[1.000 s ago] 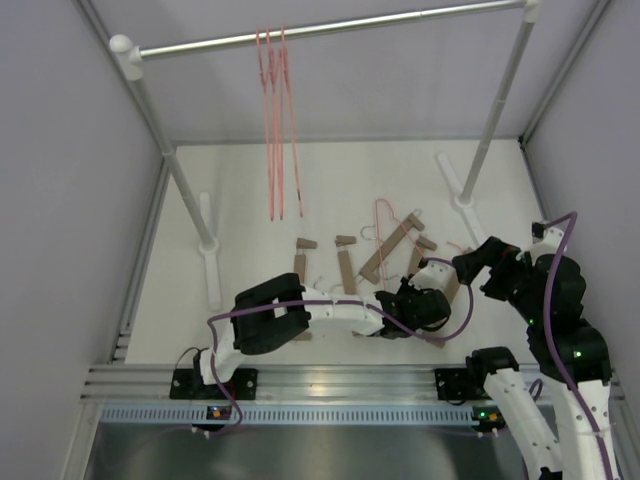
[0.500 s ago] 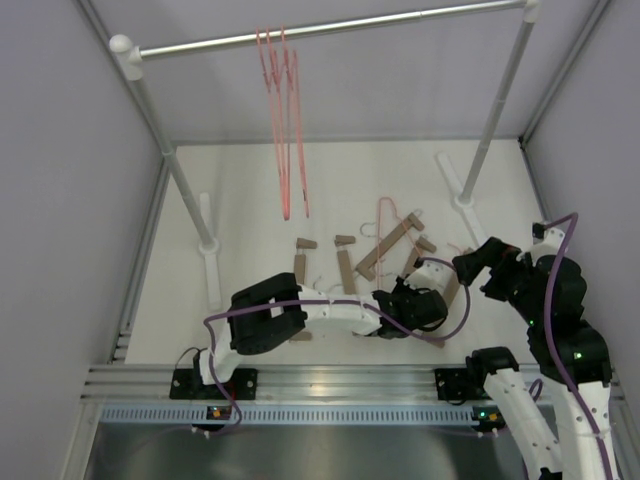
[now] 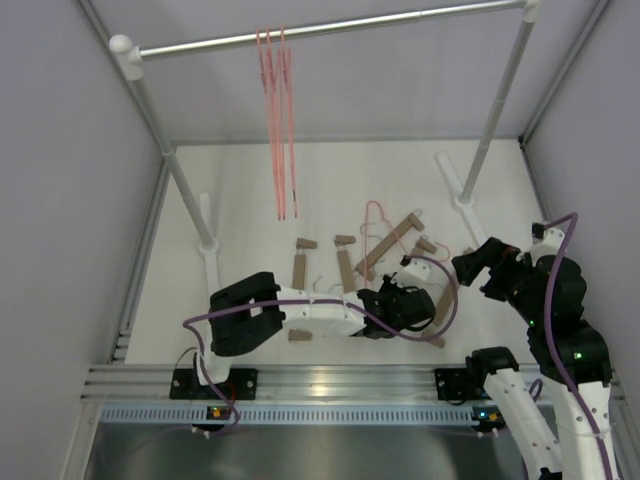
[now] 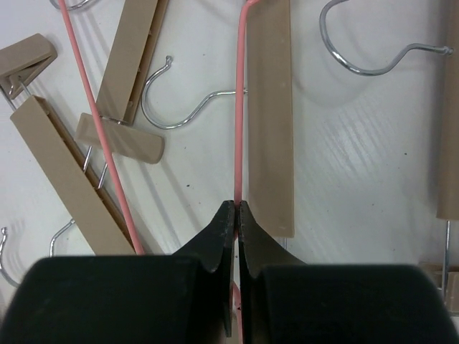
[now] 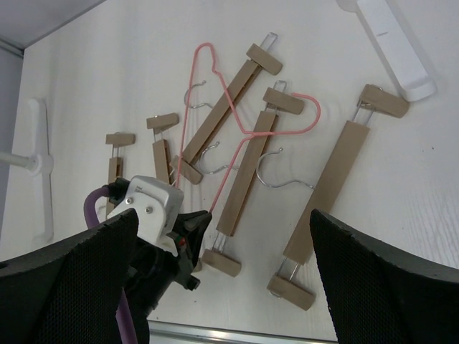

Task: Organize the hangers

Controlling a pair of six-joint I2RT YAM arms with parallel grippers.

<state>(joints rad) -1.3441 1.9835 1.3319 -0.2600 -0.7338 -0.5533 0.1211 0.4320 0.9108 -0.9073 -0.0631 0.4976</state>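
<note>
One pink wire hanger (image 5: 233,115) lies on the white table across several tan wooden bar hangers (image 5: 244,175). My left gripper (image 4: 237,206) is shut on its wire, low over the table; from above the gripper (image 3: 385,298) sits at the near middle and the pink hanger (image 3: 372,212) runs away from it. Other wooden hangers (image 3: 347,268) lie scattered around it. A few pink hangers (image 3: 280,120) hang from the silver rail (image 3: 400,18). My right gripper (image 5: 226,287) hovers open and empty to the right, seen from above by the wooden hangers as the right gripper (image 3: 472,265).
The rail stands on two slanted posts with white feet (image 3: 207,248) (image 3: 456,188). Grey walls close in the table on the left, right and back. A metal frame rail (image 3: 320,380) runs along the near edge by the arm bases.
My left gripper has closed onto the pink wire and shifted a little left, dragging the hanger with it. The pink hangers on the rail have swung. The right arm has not moved.
</note>
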